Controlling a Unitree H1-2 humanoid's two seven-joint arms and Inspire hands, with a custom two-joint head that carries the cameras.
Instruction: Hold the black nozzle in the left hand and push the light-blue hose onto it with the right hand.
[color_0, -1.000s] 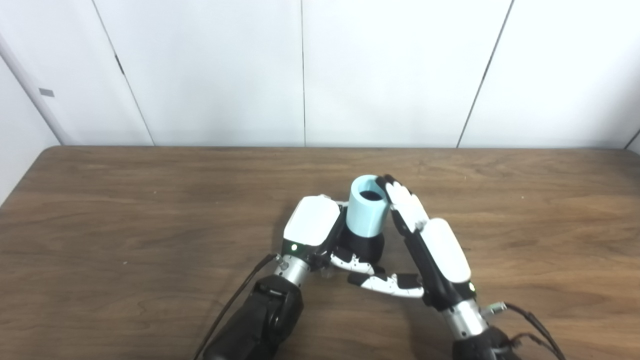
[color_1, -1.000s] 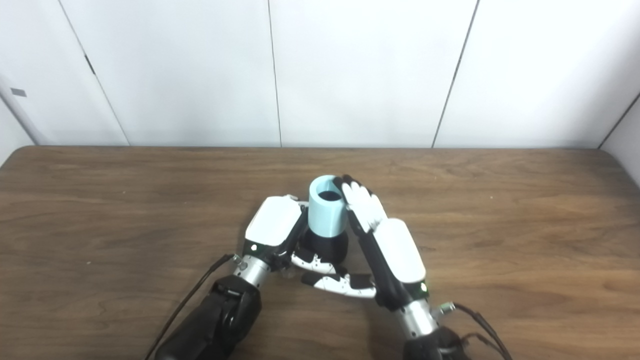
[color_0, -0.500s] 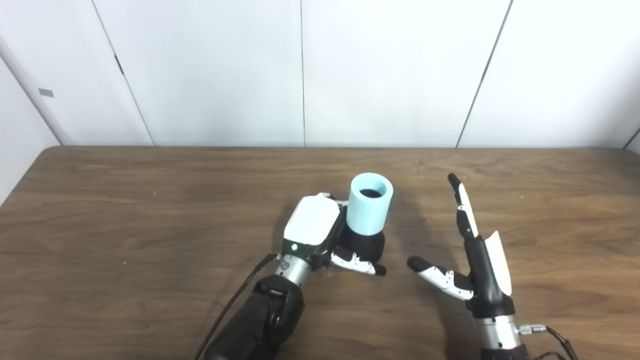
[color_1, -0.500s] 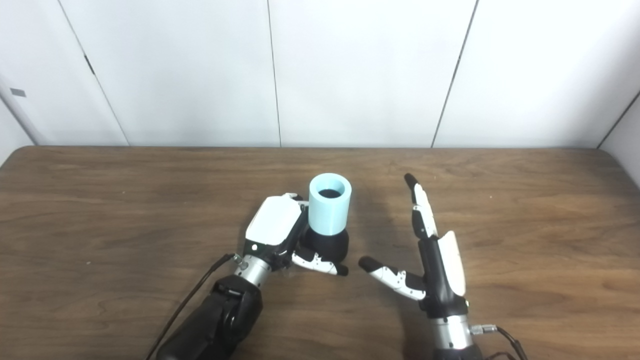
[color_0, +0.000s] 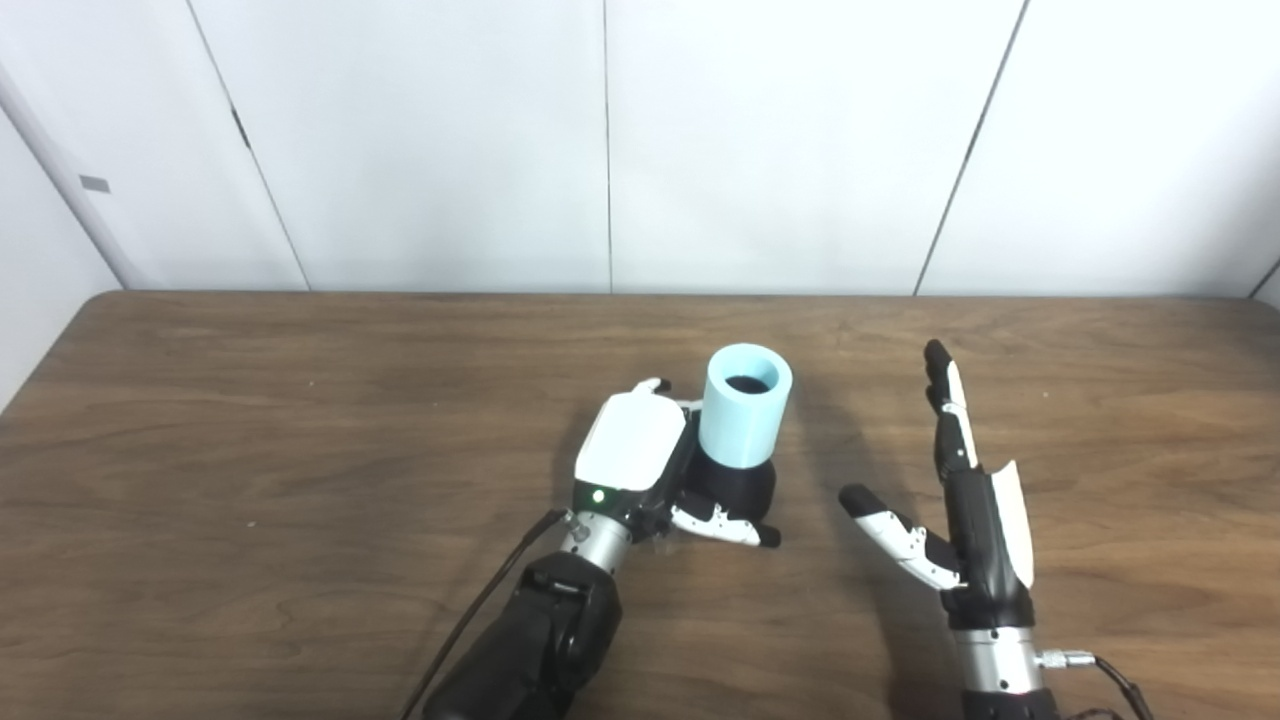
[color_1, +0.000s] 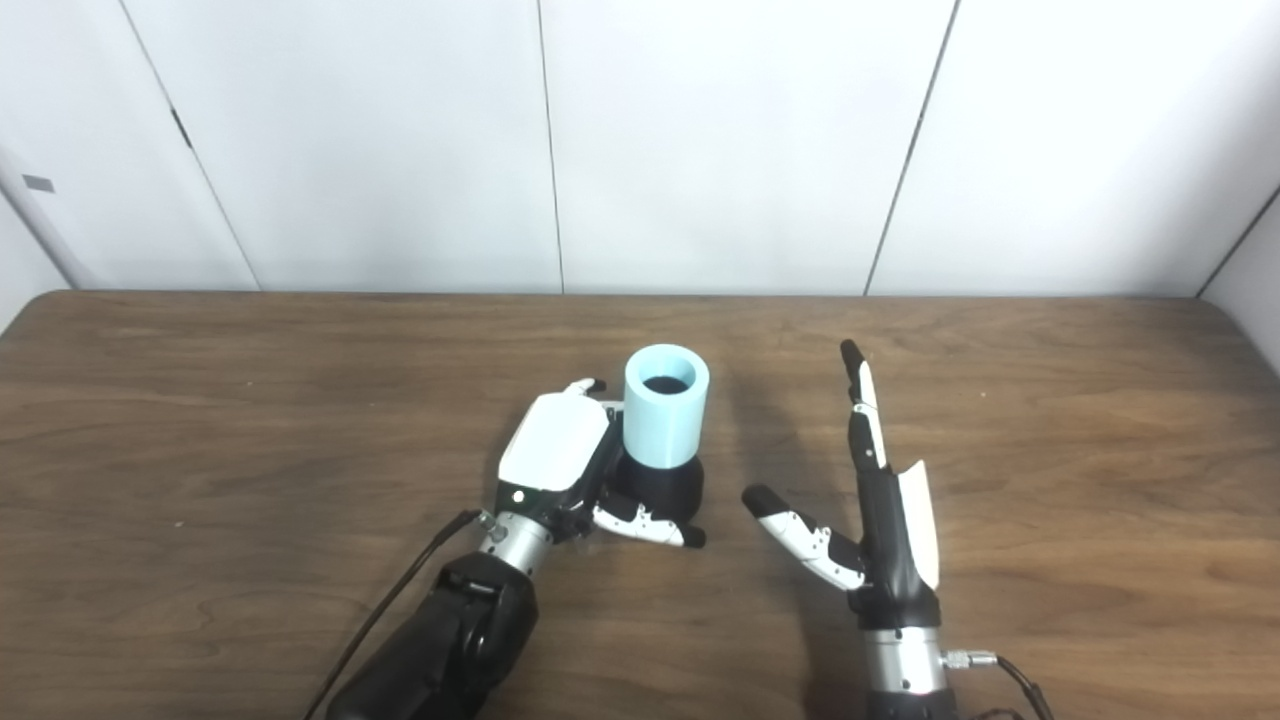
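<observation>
The light-blue hose (color_0: 744, 405) is a short upright tube seated on the black nozzle (color_0: 738, 488), which stands on the wooden table (color_0: 250, 450). My left hand (color_0: 640, 460) is wrapped around the nozzle's base, its thumb across the front and its fingers hidden behind. The hose's open top faces up, showing a dark inside. My right hand (color_0: 965, 500) stands open to the right of the hose, fingers straight and pointing away from me, thumb spread toward the nozzle. It touches nothing.
A black cable (color_0: 480, 610) trails from my left wrist toward the near edge. Another cable (color_0: 1100, 670) leaves my right wrist. White wall panels (color_0: 600, 140) rise behind the table's far edge.
My right hand let go of the hose and pulled away to the right, fingers now straight. My left hand, nozzle and hose shifted slightly to the right.
</observation>
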